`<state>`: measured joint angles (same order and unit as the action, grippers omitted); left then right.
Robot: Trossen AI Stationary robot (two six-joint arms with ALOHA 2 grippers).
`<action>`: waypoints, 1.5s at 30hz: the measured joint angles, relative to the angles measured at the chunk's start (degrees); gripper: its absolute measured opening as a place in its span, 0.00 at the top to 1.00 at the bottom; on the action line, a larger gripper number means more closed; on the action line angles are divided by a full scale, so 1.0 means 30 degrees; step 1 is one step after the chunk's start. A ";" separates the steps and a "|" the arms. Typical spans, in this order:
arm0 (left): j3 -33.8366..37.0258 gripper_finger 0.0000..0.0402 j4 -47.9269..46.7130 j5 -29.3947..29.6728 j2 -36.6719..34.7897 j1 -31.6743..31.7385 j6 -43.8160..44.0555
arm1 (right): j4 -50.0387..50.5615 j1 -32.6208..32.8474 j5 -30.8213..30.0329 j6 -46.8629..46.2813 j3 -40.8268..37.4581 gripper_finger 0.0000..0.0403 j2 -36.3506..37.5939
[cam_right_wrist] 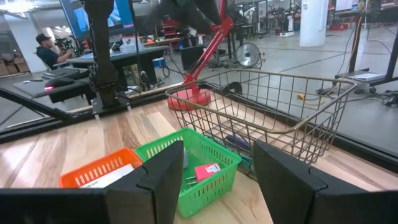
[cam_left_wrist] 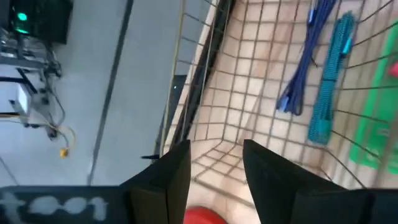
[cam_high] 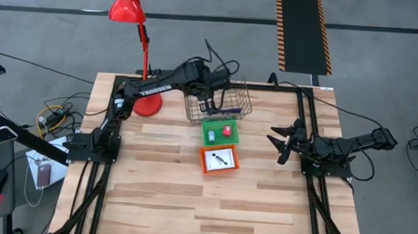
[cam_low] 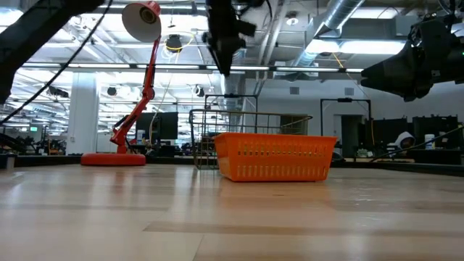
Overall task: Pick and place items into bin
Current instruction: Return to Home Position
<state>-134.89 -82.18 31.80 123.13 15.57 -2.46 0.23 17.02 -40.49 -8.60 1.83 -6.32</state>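
My left gripper (cam_high: 214, 101) hangs open above the wire basket (cam_high: 219, 103) at the table's far side; nothing is between its fingers (cam_left_wrist: 214, 152). A blue cable (cam_left_wrist: 303, 59) and a teal-green cord (cam_left_wrist: 333, 78) lie on the wire basket's floor. A green basket (cam_high: 219, 132) holds a small red block (cam_right_wrist: 208, 171). Nearer the near edge, an orange basket (cam_high: 219, 160) holds a white card with a black mark (cam_high: 221, 160). My right gripper (cam_high: 281, 143) waits open at the table's right, facing the baskets (cam_right_wrist: 217, 155).
A red desk lamp (cam_high: 138, 23) stands on its round base (cam_high: 148, 105) left of the wire basket. Black frame rails (cam_high: 307, 131) run along the table's left and right sides. Bare wood (cam_high: 210, 213) lies between the baskets and the near edge.
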 joint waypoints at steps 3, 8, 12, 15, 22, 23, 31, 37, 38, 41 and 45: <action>0.0000 0.66 -0.0639 -0.1470 -0.1482 -0.0107 0.0760 | 0.0007 -0.0007 0.0000 0.0000 0.0000 0.54 0.0003; 0.0719 0.66 0.0895 -0.4611 -0.4818 -0.0207 0.1186 | 0.0000 -0.0004 0.0007 0.0000 0.0000 0.54 -0.0004; 0.4141 0.66 0.4733 -0.6060 -0.7788 -0.0695 0.0818 | 0.0000 -0.0007 0.0000 0.0000 0.0000 0.54 -0.0004; 0.8672 0.66 0.7947 -0.6857 -1.0109 -0.1126 0.0767 | 0.0000 -0.0004 0.0000 0.0000 0.0000 0.54 -0.0004; 2.0724 0.66 1.6354 -0.7795 -1.5572 -0.1629 0.2436 | 0.0001 -0.0001 0.0001 0.0000 0.0000 0.54 -0.0004; 2.2334 0.66 1.7643 -0.8121 -1.6267 -0.1747 0.2785 | 0.0000 -0.0006 0.0000 0.0000 0.0000 0.54 0.0002; 3.0886 0.66 2.3398 -0.9366 -1.9800 -0.3304 0.5411 | 0.0007 0.0000 0.0000 0.0000 0.0000 0.54 -0.0004; 3.2452 0.66 2.2552 -0.9370 -2.0194 -0.4231 0.7265 | 0.0003 0.0000 0.0007 -0.0002 0.0000 0.54 -0.0004; 3.2472 0.66 2.2137 -0.9365 -2.0117 -0.4338 0.7680 | 0.0000 -0.0003 -0.0003 0.0000 0.0000 0.54 0.0003; 3.2487 0.66 2.0912 -0.9347 -2.0051 -0.4471 0.8013 | 0.0000 0.0000 0.0000 0.0000 0.0000 0.54 0.0003; 3.2487 0.66 2.0050 -0.9343 -2.0051 -0.4471 0.7240 | 0.0002 -0.0003 -0.0007 0.0000 0.0000 0.54 -0.0002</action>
<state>-37.43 -22.03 3.77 62.98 2.15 19.26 0.24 17.01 -40.51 -8.60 1.83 -6.32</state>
